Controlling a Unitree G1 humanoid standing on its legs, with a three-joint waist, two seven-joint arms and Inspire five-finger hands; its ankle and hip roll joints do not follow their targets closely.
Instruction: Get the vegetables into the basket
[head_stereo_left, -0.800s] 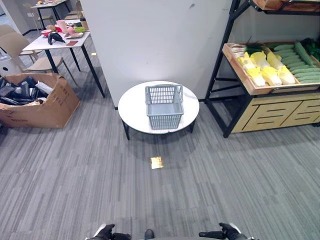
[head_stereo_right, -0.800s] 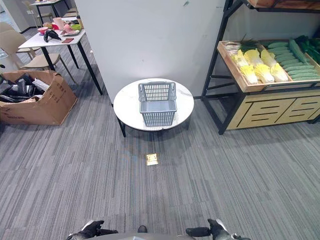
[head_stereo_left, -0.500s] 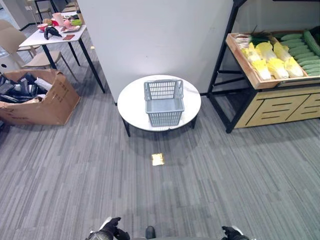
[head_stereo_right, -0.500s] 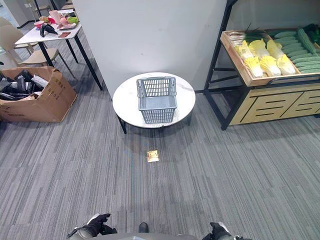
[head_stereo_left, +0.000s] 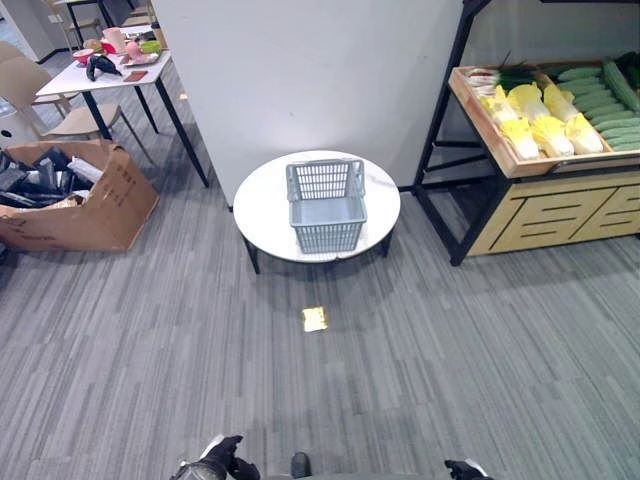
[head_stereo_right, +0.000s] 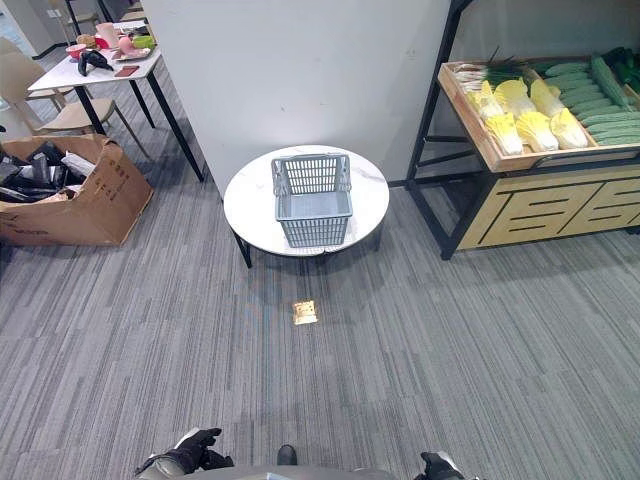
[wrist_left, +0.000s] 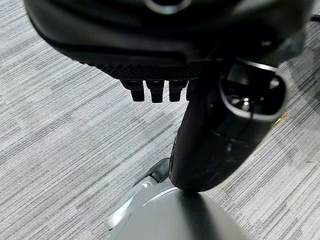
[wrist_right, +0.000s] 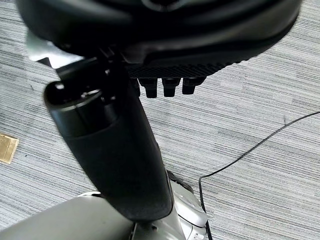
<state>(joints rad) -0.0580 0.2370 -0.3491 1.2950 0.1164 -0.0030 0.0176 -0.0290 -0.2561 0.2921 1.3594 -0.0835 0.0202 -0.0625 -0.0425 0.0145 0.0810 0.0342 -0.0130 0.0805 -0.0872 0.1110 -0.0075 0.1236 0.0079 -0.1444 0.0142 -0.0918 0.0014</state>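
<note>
Nearest to us, our left hand (head_stereo_left: 212, 464) and right hand (head_stereo_right: 436, 465) hang low at the bottom edge of the eye views, well apart from each other and above bare grey carpet (head_stereo_left: 150, 330). Each wrist view shows short fingertips (wrist_left: 150, 92) in a row beside a thumb that stands out straight, so we read both hands as relaxed and holding nothing. Further ahead a small brass plate (head_stereo_left: 315, 319) lies flat in the carpet, its face too small for us to read any writing. Beyond it stands a round white table (head_stereo_left: 262, 208) with the grey plastic basket (head_stereo_left: 326, 205) upright at its middle; we see nothing inside it. Behind the table rises a plain white wall (head_stereo_left: 300, 70). To the right a black-framed shelf (head_stereo_left: 445, 170) carries a tilted wooden tray (head_stereo_left: 490, 140) of vegetables: yellow-white cabbages (head_stereo_left: 545, 125) beside green cucumbers (head_stereo_left: 600, 100). Far left are a cardboard box (head_stereo_left: 95, 205) of dark items, whose printed marks we cannot make out, and a white desk (head_stereo_left: 90, 80) with small objects.
</note>
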